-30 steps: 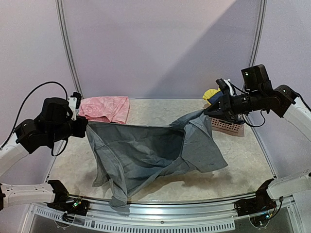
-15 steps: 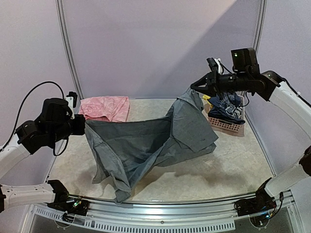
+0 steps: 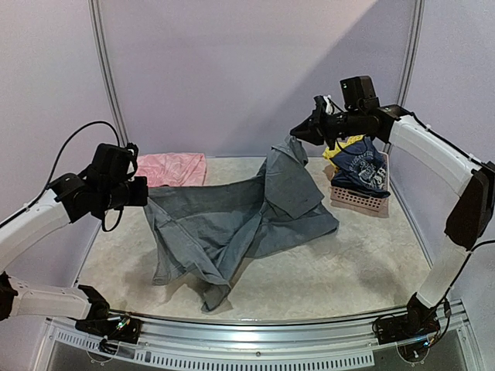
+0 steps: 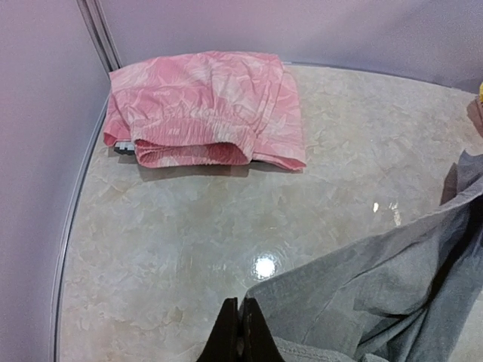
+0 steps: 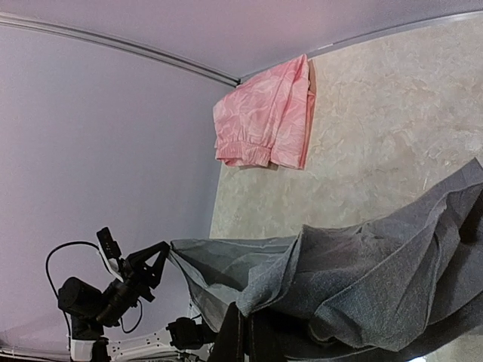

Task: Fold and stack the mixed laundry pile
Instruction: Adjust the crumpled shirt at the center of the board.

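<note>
Both hands are clamped on the grey collared shirt (image 3: 240, 224), and it hangs stretched between them. The left hand (image 3: 145, 193), well across the surface (image 3: 363, 263) from the pink basket (image 3: 360, 202), pinches 1 edge low; its wrist view shows the fingers pressed tight together on the hem. The right hand (image 3: 300, 133), raised just beside the basket and above it, grips another edge, so the cloth drapes down from it in a tall fold. The shirt's middle sags onto the surface beside the basket, and 1 crumpled tail trails away from the basket toward the near rim. In the basket lies the navy top (image 3: 362, 166) with white lettering, a yellow piece (image 3: 340, 147) peeking out behind it. A folded pink garment (image 3: 174, 168) lies well apart from the basket, beyond the left hand.
</note>
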Motion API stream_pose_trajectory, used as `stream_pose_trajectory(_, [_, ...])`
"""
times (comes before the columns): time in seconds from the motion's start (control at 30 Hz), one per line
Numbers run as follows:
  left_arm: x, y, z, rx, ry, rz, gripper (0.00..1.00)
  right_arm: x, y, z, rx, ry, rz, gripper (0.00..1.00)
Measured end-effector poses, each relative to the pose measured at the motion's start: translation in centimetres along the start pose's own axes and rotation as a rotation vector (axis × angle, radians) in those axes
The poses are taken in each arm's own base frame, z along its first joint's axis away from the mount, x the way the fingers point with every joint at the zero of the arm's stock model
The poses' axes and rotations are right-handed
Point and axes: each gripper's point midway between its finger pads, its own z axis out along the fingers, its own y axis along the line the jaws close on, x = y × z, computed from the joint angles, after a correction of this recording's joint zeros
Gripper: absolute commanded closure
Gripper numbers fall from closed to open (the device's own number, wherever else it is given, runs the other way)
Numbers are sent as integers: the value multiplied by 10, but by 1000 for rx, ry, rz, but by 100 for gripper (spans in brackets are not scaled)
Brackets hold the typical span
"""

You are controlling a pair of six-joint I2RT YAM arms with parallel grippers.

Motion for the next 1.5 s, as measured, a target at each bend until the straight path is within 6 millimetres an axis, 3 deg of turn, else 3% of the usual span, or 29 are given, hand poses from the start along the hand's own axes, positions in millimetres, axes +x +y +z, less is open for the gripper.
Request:
stream_pose_trajectory(0.13, [-9,-6,-5,36,-21,6,100,14,-11,-8,54,51,-59,100])
stream_pose_trajectory(0.3, [-7,-10,-4,57,-10,10,100,34,-36,-16,150,113,-93,100])
stream_pose_trajectory(0.4, [-2,-13,2,57,14,4,100,38,-55,-7,202,142,-80,99])
stream_pose_trajectory(0.5, [8,-14,12,41,60,2,100,32,-77,15,261,159,-53,93])
stream_pose_trajectory(0.53, [12,-13,15,34,76,2,100,29,-83,24,274,165,-44,88])
stream_pose_trajectory(0.57, [17,-12,20,23,97,2,100,26,-90,35,283,173,-37,78])
stream_pose_trajectory(0.6, [22,-11,24,12,120,2,100,22,-95,47,286,180,-34,61])
stream_pose_trajectory(0.67, [31,-8,32,-11,161,-2,100,15,-105,69,286,198,-31,45])
stream_pose_trajectory(0.73, [41,-4,40,-34,208,-6,100,7,-115,91,292,215,-52,34])
stream_pose_trajectory(0.83, [51,1,47,-64,262,-12,100,3,-129,102,315,245,-102,24])
stream_pose_trajectory(0.97, [56,7,54,-89,307,-31,100,14,-149,86,359,300,-170,22])
stream_pose_trajectory(1.13, [63,11,59,-96,341,-53,100,53,-181,35,378,394,-186,24])
stream_pose_trajectory(1.23, [64,11,60,-91,352,-58,100,71,-182,11,346,425,-215,27])
stream_pose_trajectory(1.37, [68,11,62,-88,369,-61,100,98,-173,0,257,470,-251,29])
stream_pose_trajectory(1.5, [73,9,65,-83,391,-59,100,123,-179,1,214,521,-230,29])
